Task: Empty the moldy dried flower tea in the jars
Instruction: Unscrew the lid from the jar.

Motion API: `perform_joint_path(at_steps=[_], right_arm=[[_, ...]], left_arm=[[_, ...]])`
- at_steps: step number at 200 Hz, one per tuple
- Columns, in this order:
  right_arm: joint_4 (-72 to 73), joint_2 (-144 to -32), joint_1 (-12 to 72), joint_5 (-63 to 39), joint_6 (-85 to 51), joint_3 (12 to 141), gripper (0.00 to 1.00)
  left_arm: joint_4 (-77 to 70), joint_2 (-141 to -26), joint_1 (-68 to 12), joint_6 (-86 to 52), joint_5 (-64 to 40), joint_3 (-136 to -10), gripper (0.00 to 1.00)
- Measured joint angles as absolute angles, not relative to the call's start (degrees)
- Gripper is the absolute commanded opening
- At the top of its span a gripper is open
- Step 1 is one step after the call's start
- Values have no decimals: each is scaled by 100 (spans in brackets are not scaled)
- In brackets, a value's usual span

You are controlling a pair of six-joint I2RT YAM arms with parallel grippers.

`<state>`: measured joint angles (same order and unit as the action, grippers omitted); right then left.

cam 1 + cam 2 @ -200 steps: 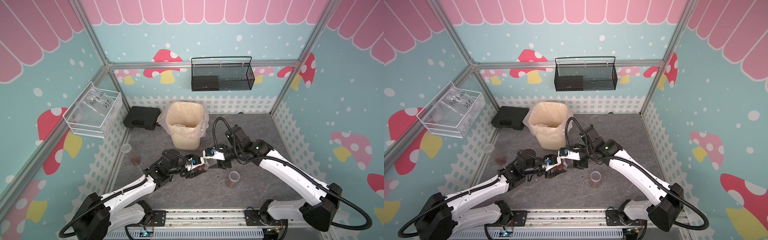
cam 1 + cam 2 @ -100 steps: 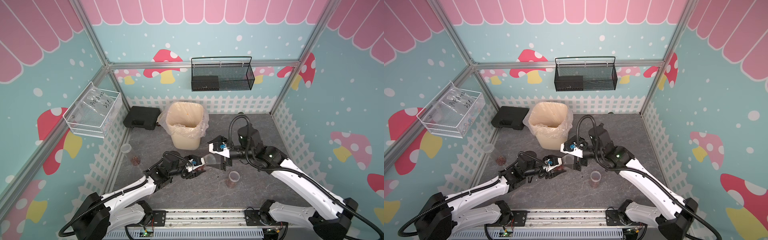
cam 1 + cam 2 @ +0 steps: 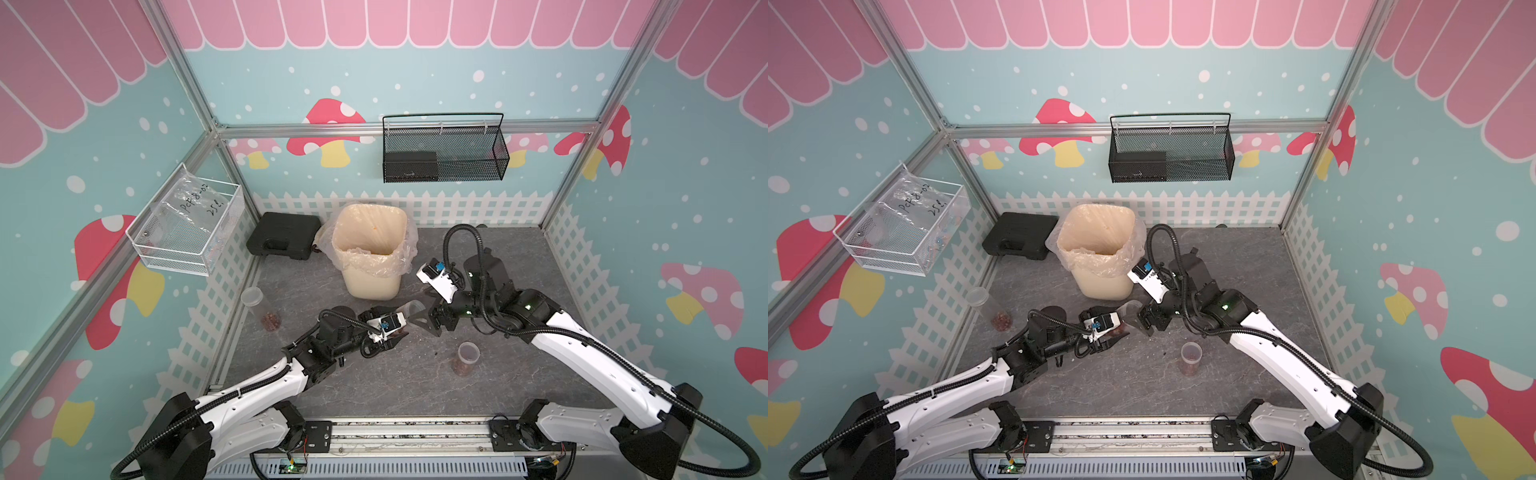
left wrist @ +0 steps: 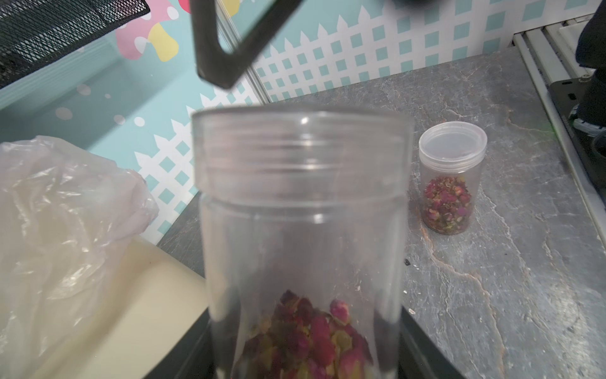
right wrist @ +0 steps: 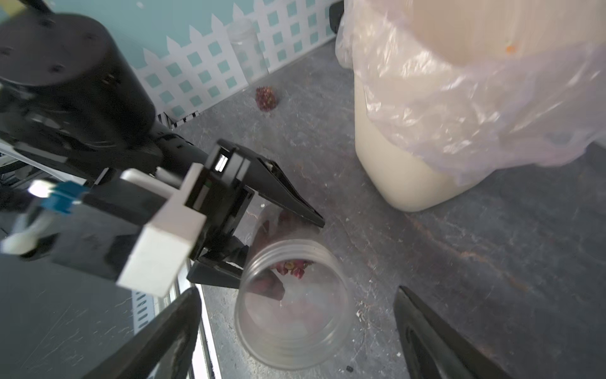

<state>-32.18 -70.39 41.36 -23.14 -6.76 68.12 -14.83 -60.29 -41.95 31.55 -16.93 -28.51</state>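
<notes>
three hold dried flower tea (image 4: 305,334): left jar (image 3: 266,309) at the tabletop (image 3: 374,386)'s left edge, capped jar (image 3: 411,311) pinched tilted in the left gripper (image 3: 397,332), capped jar (image 3: 466,359) toward the front edge. right gripper (image 3: 428,323)'s fingers spread wide beside the held jar's lid.

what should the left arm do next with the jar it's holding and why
Probably keep the held jar steady while the right gripper unscrews its lid. The left gripper is shut on it, its lid is still on, the dried flower tea sits at its bottom, and the right gripper stands open, off the jar.
</notes>
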Motion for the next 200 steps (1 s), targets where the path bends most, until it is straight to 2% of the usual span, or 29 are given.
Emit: perform_joint_path(at_steps=[18,38,79,100,126,162,191,200], right_arm=[[-3328,-7201,4136,-2344,-825,6812,82],[-3365,-7301,4136,-2462,-945,6834,65],[-3485,-7384,4147,-2596,-762,6963,39],[-3586,-7408,4130,-2668,-121,7032,25],[-3787,-7393,4136,-2766,1426,7037,14],[-4303,-7354,4169,-2786,3697,7260,16],[-4683,-7507,4176,-2781,4427,7544,35],[-4703,-7568,4176,-2783,4460,7568,46]], left_arm=[[-1483,-6029,-4217,3157,-1656,-2851,13],[-1468,-6029,-4239,3162,-1605,-2851,12],[-1439,-6007,-4246,3175,-1577,-2851,12],[-1435,-6007,-4246,3173,-1651,-2853,12],[-1216,-6051,-4193,3118,-2078,-2934,12],[-1031,-6318,-4018,2886,-3057,-3173,11],[-967,-6388,-3990,2821,-3273,-3245,12],[-930,-6388,-3979,2821,-3258,-3242,12]])
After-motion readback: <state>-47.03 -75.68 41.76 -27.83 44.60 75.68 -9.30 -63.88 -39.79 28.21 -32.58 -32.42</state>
